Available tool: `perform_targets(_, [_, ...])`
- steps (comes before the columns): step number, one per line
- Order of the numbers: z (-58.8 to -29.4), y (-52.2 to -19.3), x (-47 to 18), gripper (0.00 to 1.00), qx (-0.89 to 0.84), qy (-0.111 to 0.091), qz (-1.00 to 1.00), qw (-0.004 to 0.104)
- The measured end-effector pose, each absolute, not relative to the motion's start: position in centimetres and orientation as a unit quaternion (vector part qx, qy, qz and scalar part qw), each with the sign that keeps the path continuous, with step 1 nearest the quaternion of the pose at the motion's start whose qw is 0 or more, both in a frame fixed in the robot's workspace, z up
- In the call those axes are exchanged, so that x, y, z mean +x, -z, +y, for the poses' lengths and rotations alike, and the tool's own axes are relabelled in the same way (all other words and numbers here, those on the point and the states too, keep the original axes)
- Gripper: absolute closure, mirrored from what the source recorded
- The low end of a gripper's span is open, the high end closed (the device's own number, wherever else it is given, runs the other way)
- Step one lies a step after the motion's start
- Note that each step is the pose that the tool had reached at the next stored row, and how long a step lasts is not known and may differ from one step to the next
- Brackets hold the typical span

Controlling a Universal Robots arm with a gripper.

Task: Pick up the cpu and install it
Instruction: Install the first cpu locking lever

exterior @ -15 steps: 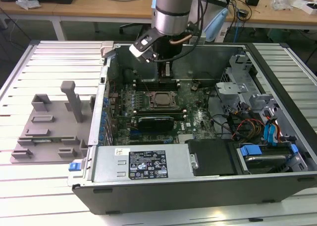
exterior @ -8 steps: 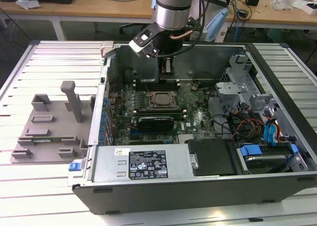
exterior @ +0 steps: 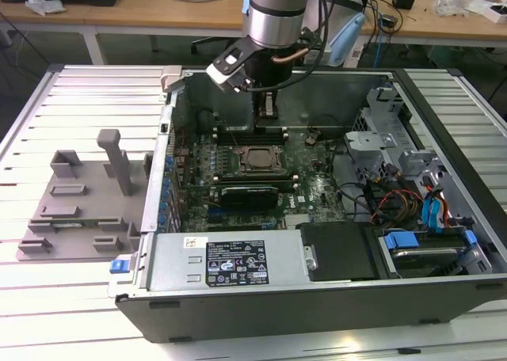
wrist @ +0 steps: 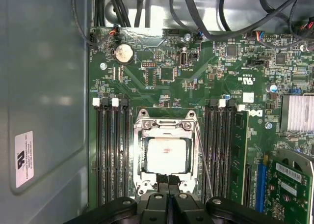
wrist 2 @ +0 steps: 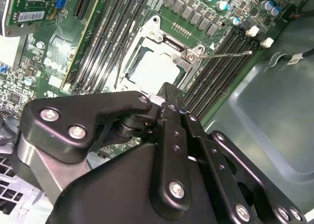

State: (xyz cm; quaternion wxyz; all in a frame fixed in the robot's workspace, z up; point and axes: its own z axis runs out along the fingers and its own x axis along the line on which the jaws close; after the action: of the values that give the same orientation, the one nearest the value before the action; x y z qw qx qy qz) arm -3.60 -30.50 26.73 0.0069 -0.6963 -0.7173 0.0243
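The gripper (wrist: 168, 179) is hanging inside the open case (exterior: 317, 305) with its two black fingers pressed together, pinching nothing. In the first wrist view the fingertips are sitting over one edge of the socket frame (wrist: 140, 150); whether they are touching it cannot be told. Just beyond them the cpu (wrist: 167, 155) is lying flat inside that frame, its pale square top facing up, and it is showing the same way in the second wrist view (wrist 2: 149, 69). A thin wire lever (wrist: 202, 155) is running along one side of the frame. Memory slots (wrist: 110, 155) are flanking the socket on both sides, all on the green motherboard (wrist: 167, 81). In the exterior view the arm (exterior: 273, 13) is reaching down into the case, which is lying on a slatted table (exterior: 79, 92). A grey fixture (exterior: 79, 210) is standing on the table at the exterior view's left of the case.
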Motion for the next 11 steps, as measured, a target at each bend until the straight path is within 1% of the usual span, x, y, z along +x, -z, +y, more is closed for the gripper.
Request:
perform_targets(9, [-30.5, -26.72, -3.6, 0.89, -0.611, -0.025, -0.791, 0.004])
perform_targets(11, [-30.5, -26.72, -3.6, 0.89, -0.561, -0.025, -0.827, 0.003])
